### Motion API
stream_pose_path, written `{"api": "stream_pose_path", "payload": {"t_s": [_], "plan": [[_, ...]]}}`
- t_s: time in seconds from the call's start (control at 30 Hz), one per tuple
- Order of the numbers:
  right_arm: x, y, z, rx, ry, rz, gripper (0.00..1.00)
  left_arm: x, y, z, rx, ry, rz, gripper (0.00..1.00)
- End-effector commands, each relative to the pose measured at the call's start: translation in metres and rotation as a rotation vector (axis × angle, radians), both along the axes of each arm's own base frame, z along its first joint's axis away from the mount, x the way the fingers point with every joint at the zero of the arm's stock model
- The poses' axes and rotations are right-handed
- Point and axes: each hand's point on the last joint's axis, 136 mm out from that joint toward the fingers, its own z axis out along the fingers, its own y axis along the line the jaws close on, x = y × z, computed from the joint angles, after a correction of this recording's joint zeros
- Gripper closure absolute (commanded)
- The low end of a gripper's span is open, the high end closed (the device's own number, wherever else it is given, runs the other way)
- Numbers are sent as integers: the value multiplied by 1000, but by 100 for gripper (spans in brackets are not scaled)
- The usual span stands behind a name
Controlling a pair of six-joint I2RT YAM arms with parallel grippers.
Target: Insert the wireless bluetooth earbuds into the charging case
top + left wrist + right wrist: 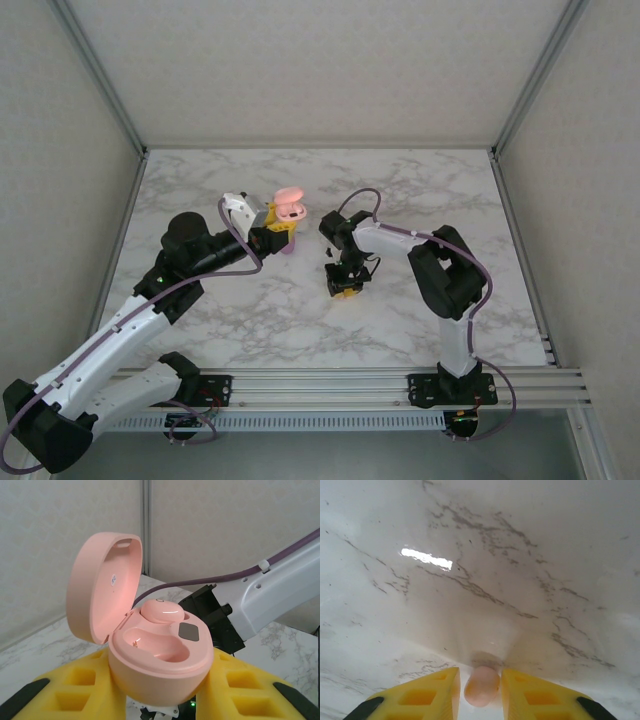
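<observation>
The left claw [160,687] is closed around the small open peach-pink plastic case [157,652] with one peach-pink bud [161,611] sitting inside, and the right claw [481,690] pinches another tiny peach-pink bud [482,682] low over the white marble surface [470,555]

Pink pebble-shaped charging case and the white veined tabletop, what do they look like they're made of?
Pink pebble-shaped charging case: probably moulded plastic with a satin finish, going by the soft highlights on its smooth seamless shell. White veined tabletop: marble pattern with grey veins, glossy enough to mirror a light; whether real stone or laminate, I cannot tell.
</observation>
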Motion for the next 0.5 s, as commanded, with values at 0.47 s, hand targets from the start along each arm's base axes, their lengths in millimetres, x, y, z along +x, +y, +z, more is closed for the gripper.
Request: {"api": "stream_pose_path", "payload": {"t_s": [0.47], "plan": [[3, 1, 16, -6, -39, -23, 82, -1, 1, 12, -18, -36, 4, 82]]}}
